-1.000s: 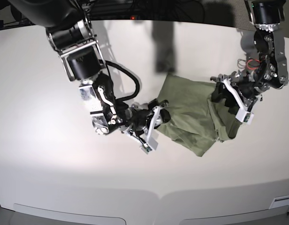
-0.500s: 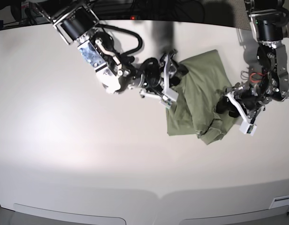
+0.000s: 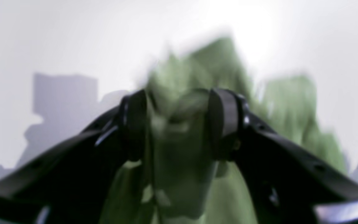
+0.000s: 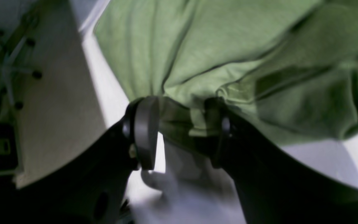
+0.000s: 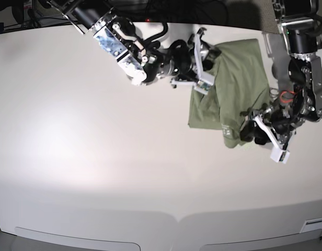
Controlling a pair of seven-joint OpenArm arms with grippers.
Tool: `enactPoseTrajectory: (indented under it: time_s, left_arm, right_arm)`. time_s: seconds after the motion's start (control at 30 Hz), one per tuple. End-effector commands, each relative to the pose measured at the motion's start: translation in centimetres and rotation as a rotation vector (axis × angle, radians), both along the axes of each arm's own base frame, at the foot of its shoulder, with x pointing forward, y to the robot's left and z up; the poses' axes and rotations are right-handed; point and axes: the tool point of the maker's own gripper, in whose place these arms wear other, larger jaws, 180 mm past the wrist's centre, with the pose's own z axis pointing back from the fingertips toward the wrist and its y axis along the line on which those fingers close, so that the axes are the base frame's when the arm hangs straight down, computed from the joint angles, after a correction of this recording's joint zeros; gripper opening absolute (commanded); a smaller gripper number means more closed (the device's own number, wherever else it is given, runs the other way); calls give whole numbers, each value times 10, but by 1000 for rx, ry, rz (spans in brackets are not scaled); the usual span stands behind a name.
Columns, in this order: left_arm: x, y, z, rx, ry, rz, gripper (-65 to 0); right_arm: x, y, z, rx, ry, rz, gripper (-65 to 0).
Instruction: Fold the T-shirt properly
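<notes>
Gripping one T-shirt [image 5: 239, 78] on one table [image 5: 72, 157], left gripper [image 5: 253, 130] and right gripper [image 5: 207, 65] each clench fabric.

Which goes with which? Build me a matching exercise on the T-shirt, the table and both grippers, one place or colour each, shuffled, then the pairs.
1. T-shirt
2. table
3. left gripper
4. right gripper

A. white
B. grips cloth at the shirt's upper left, base view
C. sage green
D. grips cloth at the shirt's lower end, base view

Pairs: 1-C, 2-A, 3-D, 4-B
</notes>
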Motion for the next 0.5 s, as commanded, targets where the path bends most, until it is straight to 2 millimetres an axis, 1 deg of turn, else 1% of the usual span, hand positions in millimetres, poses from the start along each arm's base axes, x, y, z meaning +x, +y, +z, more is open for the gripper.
enactPoseTrajectory:
  time_s: [0.0, 0.07, 0.2, 0.33, 0.47]
  left_arm:
    - [17, 4, 23, -10, -77, 5, -336]
    - [24, 4, 30, -9, -94, 4, -336]
    - [32, 5, 40, -2, -112, 2, -336]
    - [35, 13, 44, 16, -114, 2, -337]
    - [34, 30, 46, 56, -113, 10, -337]
  right_arm:
    - [-19, -21, -20, -137, 17, 76, -397]
    - [-22, -19, -20, -135, 18, 88, -397]
    - [-18, -17, -17, -119, 3, 81, -397]
    - [0, -4, 3, -32, -54, 29, -397]
    - [24, 0, 26, 30, -120, -24, -397]
